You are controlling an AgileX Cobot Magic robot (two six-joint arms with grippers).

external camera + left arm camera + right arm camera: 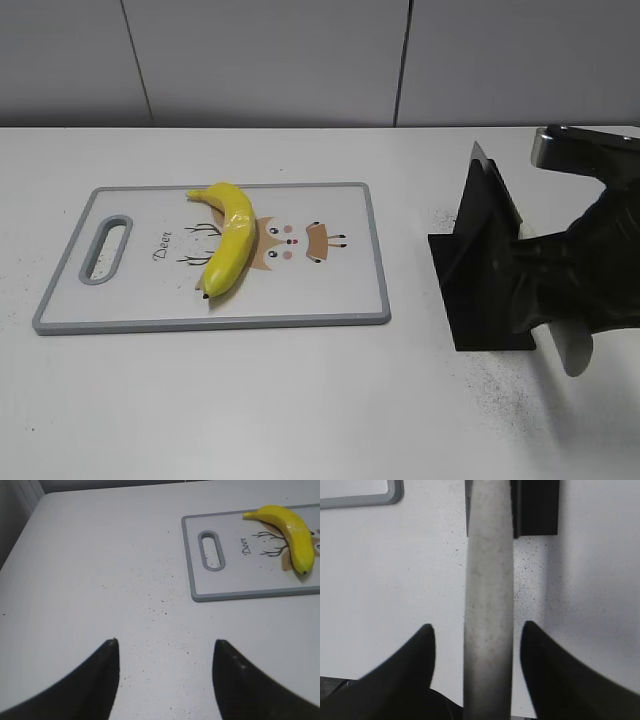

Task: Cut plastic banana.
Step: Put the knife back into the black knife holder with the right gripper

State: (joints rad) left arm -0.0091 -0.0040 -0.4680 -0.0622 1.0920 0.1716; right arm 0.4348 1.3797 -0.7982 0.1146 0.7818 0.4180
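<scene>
Lying on deer-print cutting board (pixel 330 290), plastic banana (pixel 229 238): glossy yellow, curved, long axis running near-to-far. Right end effector (pixel 479 630) open, pale matte knife handle (pixel 488 605) between fingers, contact unclear; knife in black stand (pixel 480 270), banana to its left. Left end effector (pixel 165 647) open, empty, nearer board's handle end, over speckled white table (pixel 100 580).

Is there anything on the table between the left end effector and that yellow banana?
Nothing visible blocks it. The left end effector hovers open over bare white table, and the plastic banana lies on the cutting board ahead and to the right. Only the board's raised grey edge lies between them.
</scene>
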